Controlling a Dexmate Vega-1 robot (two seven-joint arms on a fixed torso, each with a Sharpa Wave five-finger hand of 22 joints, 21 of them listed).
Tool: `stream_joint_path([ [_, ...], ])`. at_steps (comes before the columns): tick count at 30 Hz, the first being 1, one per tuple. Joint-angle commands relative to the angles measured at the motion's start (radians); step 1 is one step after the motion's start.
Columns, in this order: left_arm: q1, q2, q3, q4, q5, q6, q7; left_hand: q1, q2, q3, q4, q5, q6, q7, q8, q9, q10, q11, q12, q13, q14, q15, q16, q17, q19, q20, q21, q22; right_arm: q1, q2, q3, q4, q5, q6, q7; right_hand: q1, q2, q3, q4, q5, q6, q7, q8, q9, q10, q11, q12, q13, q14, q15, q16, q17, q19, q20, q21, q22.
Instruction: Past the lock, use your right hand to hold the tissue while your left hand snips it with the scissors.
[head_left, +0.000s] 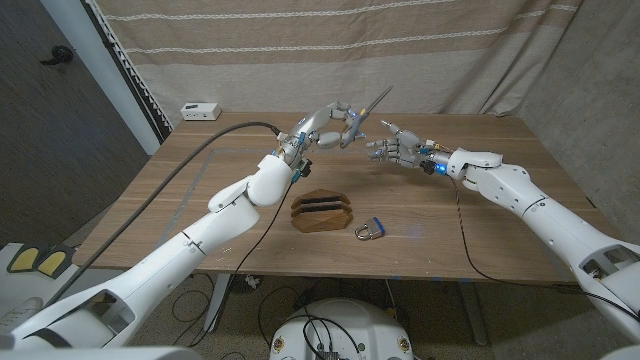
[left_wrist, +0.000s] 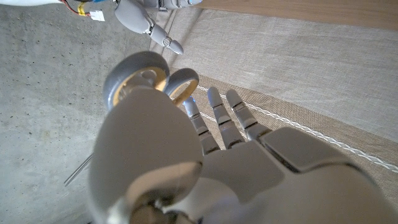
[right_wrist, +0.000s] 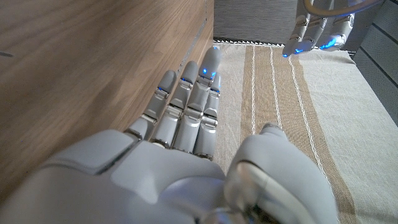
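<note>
The left hand (head_left: 335, 125) is raised above the table (head_left: 500, 215), well beyond the padlock (head_left: 370, 231) and a little to its left. It holds the scissors (head_left: 362, 112) with its fingers through the loops; the left wrist view shows the grey, gold-lined handles (left_wrist: 149, 78) on the fingers, and the blades (head_left: 376, 101) slant up toward the curtain (head_left: 330, 50). Whether the blades are parted or closed is too fine to tell.

Nearer than that hand, just left of the padlock, stands a wooden holder (head_left: 321, 211) with its slots bare. That suggests the scissors came from there, so the pick-up part of the job looks done.

The padlock itself lies near the front edge of the table, its shackle up against a small blue piece.

Beyond the padlock and a little to its right, the right hand (head_left: 398, 151) hovers above the table with nothing in it, its fingers (right_wrist: 186, 106) straight, side by side and reaching toward the left hand.

The tissue cannot be made out anywhere, on the table or in either hand. So, judging from this, the holding of the tissue is not yet done and neither is the snip; both hands are merely in place past the padlock.
</note>
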Motion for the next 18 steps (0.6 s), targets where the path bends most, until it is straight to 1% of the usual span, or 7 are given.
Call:
stream_joint_path([
  [1, 0.025, -0.033, -0.022, 0.041, -0.119, -0.046, 0.005, -0.019, 0.014, -0.003, 0.000, -0.002, 0.063, -0.018, 0.007, 0.006, 0.039, 0.001, -0.048, -0.054, 0.022, -0.183, -0.038, -0.065, 0.019, -0.094, 0.006, -0.003, 0.007, 0.003, -0.005, -0.002, -0.006, -0.011, -0.009, 0.004, 0.009, -0.003, -0.007, 0.007, 0.005, -0.006, 0.001, -0.002, -0.003, -0.006, 0.000, 0.002, -0.002, -0.069, 0.000, 0.002, 0.007, 0.005, -0.001, 0.005],
  [3, 0.031, -0.039, -0.027, 0.045, -0.139, -0.053, 0.010, -0.021, 0.013, -0.004, 0.001, -0.002, 0.056, -0.020, 0.011, 0.012, 0.051, 0.002, -0.078, -0.084, 0.032, -0.184, -0.051, -0.096, 0.026, -0.091, 0.005, -0.005, 0.008, 0.004, -0.007, -0.003, -0.010, -0.009, -0.012, 0.004, 0.009, -0.003, -0.008, 0.007, 0.005, -0.007, 0.001, -0.002, -0.003, -0.006, 0.000, 0.002, -0.003, -0.069, 0.000, 0.002, 0.007, 0.004, -0.002, 0.005],
  [5, 0.042, -0.055, -0.046, 0.062, -0.244, -0.077, -0.025, -0.028, 0.013, -0.004, 0.002, 0.001, 0.047, -0.020, 0.015, 0.018, 0.086, 0.004, -0.135, -0.146, 0.055, -0.185, -0.071, -0.155, 0.038, -0.088, 0.002, -0.007, 0.007, 0.006, -0.006, -0.004, -0.011, -0.006, -0.016, 0.004, 0.010, -0.003, -0.009, 0.007, 0.007, -0.007, 0.001, -0.002, -0.002, -0.005, -0.001, 0.001, -0.003, -0.069, 0.000, 0.002, 0.008, 0.004, -0.003, 0.006],
  [8, 0.050, -0.066, -0.052, 0.079, -0.324, -0.097, -0.057, -0.032, 0.015, -0.004, 0.003, 0.002, 0.045, -0.021, 0.012, 0.012, 0.099, 0.005, -0.170, -0.181, 0.067, -0.186, -0.079, -0.187, 0.045, -0.106, 0.001, -0.006, 0.005, 0.008, -0.005, -0.005, -0.007, -0.010, -0.021, 0.006, 0.011, -0.002, -0.010, 0.008, 0.007, -0.007, 0.002, -0.003, -0.002, -0.005, 0.000, 0.000, -0.003, -0.070, 0.000, 0.001, 0.008, 0.004, -0.004, 0.006],
  [13, 0.069, -0.081, -0.060, 0.085, -0.354, -0.120, -0.027, -0.032, 0.015, -0.003, 0.001, 0.004, 0.043, -0.020, 0.008, 0.002, 0.110, 0.003, -0.194, -0.204, 0.073, -0.185, -0.085, -0.212, 0.041, -0.110, -0.002, -0.004, 0.003, 0.008, -0.005, -0.010, -0.004, -0.019, -0.028, 0.010, 0.012, -0.001, -0.014, 0.008, 0.008, -0.007, 0.002, -0.004, -0.002, -0.007, -0.001, -0.002, -0.002, -0.071, 0.000, 0.001, 0.009, 0.005, -0.006, 0.006],
  [14, 0.072, -0.084, -0.063, 0.084, -0.357, -0.124, -0.019, -0.032, 0.015, -0.003, 0.001, 0.004, 0.047, -0.017, 0.006, -0.006, 0.114, 0.003, -0.200, -0.210, 0.074, -0.185, -0.086, -0.219, 0.041, -0.112, -0.002, -0.003, 0.002, 0.008, -0.005, -0.012, -0.004, -0.020, -0.030, 0.011, 0.013, -0.001, -0.015, 0.009, 0.007, -0.006, 0.001, -0.005, -0.002, -0.004, -0.001, -0.001, -0.003, -0.071, 0.000, 0.000, 0.008, 0.005, -0.007, 0.006],
  [18, 0.083, -0.089, -0.073, 0.086, -0.381, -0.143, -0.007, -0.032, 0.018, -0.001, -0.001, 0.004, 0.052, -0.020, 0.008, -0.014, 0.135, 0.000, -0.223, -0.234, 0.079, -0.185, -0.089, -0.243, 0.047, -0.126, 0.002, 0.002, 0.002, 0.009, -0.008, -0.012, -0.008, -0.016, -0.032, 0.012, 0.013, -0.002, -0.018, 0.009, 0.003, -0.006, 0.000, -0.006, -0.006, -0.004, 0.000, 0.001, -0.011, -0.068, -0.003, -0.001, 0.004, 0.006, -0.011, 0.006],
])
